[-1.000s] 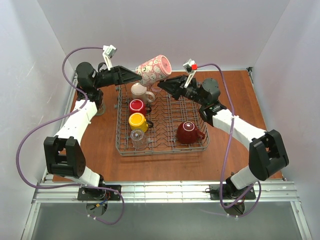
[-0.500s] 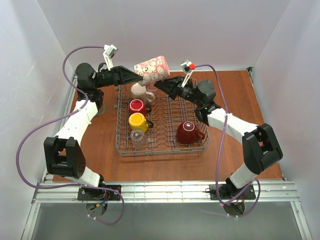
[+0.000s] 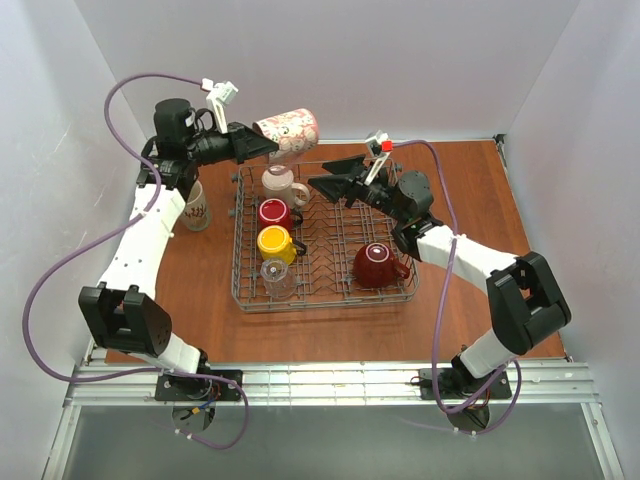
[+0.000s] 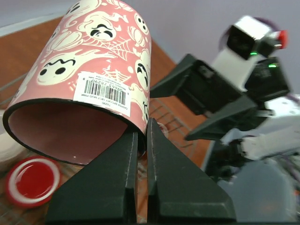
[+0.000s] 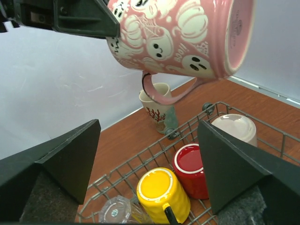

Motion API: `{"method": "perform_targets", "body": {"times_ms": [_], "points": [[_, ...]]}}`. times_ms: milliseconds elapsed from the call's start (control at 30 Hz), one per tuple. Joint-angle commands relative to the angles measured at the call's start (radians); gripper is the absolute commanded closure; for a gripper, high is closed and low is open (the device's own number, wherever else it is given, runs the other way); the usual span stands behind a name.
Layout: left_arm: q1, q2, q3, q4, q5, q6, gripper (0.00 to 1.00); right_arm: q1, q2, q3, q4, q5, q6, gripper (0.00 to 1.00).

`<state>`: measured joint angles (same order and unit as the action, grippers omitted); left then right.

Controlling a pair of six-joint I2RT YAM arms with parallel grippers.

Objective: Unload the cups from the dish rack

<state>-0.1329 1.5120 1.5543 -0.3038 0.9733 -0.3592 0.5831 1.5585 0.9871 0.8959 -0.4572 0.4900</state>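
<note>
Left gripper (image 3: 266, 148), mine, pinches the rim of the pink mug (image 3: 290, 130), which juts sideways beyond my fingertips, base leading, over the far edge of the dish rack (image 3: 330, 298). My right gripper (image 3: 335, 172) gapes just beyond, apart.

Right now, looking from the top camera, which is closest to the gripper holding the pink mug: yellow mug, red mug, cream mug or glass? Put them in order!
From the left gripper:
1. cream mug, dish rack's far left corner
2. red mug, next along that side
3. yellow mug, midway along
4. clear glass, near left corner
</note>
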Motion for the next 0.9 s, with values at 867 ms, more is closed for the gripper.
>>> {"method": "perform_targets", "body": {"times_ms": [867], "points": [[0.006,-0.178,-0.194,-0.965,-1.133,1.184,1.00,0.007,-0.207,-0.070,-0.281,0.092,-0.317,0.12]]}}
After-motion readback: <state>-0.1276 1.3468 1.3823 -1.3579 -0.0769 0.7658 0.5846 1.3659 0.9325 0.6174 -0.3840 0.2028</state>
